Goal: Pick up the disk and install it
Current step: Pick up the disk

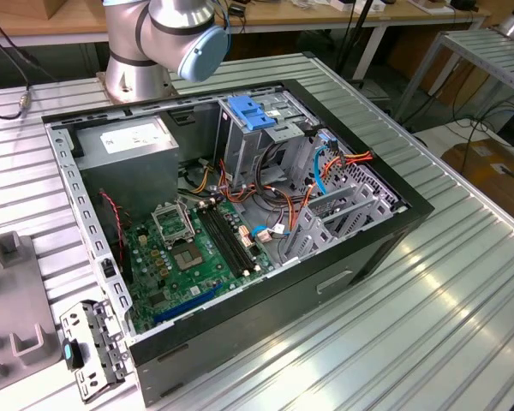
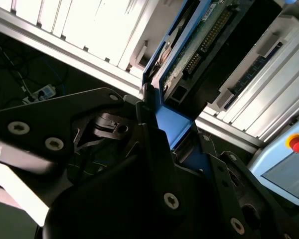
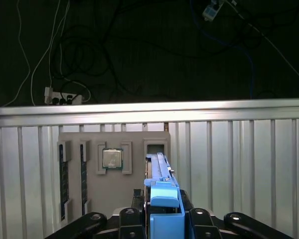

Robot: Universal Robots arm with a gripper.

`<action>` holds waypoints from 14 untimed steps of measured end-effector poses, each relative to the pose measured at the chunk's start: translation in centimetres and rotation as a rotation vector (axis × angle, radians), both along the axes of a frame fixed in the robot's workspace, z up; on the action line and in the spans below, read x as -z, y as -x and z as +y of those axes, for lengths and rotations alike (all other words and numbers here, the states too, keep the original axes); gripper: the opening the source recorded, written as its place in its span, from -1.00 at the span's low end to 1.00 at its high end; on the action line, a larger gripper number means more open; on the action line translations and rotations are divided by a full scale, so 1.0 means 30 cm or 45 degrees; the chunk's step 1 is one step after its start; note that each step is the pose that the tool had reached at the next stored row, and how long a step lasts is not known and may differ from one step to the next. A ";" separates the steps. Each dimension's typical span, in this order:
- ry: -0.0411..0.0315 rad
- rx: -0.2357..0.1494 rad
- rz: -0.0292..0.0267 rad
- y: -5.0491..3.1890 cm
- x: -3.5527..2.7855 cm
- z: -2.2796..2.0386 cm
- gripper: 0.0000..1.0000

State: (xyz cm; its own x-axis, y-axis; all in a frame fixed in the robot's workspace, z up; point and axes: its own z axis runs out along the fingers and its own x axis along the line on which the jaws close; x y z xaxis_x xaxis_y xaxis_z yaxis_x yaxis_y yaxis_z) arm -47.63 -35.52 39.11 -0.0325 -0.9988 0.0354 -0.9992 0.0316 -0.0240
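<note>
In both wrist views my gripper (image 3: 164,221) (image 2: 162,127) is shut on the disk (image 3: 158,167) (image 2: 189,47), gripping it by its blue plastic end piece (image 3: 164,196). The disk stands on edge and reaches away from the fingers. Its green circuit-board side and a blue side rail show in the second wrist view. In the first wrist view it hangs over a grey parts tray (image 3: 154,137) on the ribbed metal table. The open computer case (image 1: 240,205) lies on its side in the exterior view, with the arm's base (image 1: 150,43) behind it.
The grey tray holds a processor chip (image 3: 112,159) and memory sticks (image 3: 63,174). Inside the case are a green motherboard (image 1: 193,248), a grey power-supply box (image 1: 124,137), a bare blue caddy (image 1: 253,113) atop the drive cage, and orange and blue cables (image 1: 343,163). A loose bracket (image 1: 90,347) lies beside the case.
</note>
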 end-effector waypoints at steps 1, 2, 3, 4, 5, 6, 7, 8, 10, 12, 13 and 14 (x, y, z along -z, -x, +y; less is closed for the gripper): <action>0.0001 0.000 0.0000 0.000 -0.003 0.000 -0.26; 0.0000 0.000 -0.0001 0.000 -0.009 0.000 -0.26; 0.0000 0.000 0.0000 0.000 -0.017 0.000 -0.26; 0.0001 0.000 0.0001 0.000 -0.023 0.000 -0.26; 0.0000 0.000 0.0000 0.000 -0.027 0.000 -0.26; 0.0000 0.000 -0.0001 0.000 -0.030 0.000 -0.26; 0.0000 0.000 -0.0001 0.000 -0.032 0.000 -0.26; 0.0000 0.000 0.0001 0.000 -0.037 0.000 -0.26; 0.0000 0.000 0.0003 0.000 -0.042 0.000 -0.26; 0.0000 0.000 0.0004 0.000 -0.046 0.000 -0.26; 0.0000 0.000 0.0004 0.000 -0.049 0.000 -0.26; 0.0000 0.000 0.0004 0.000 -0.052 0.000 -0.26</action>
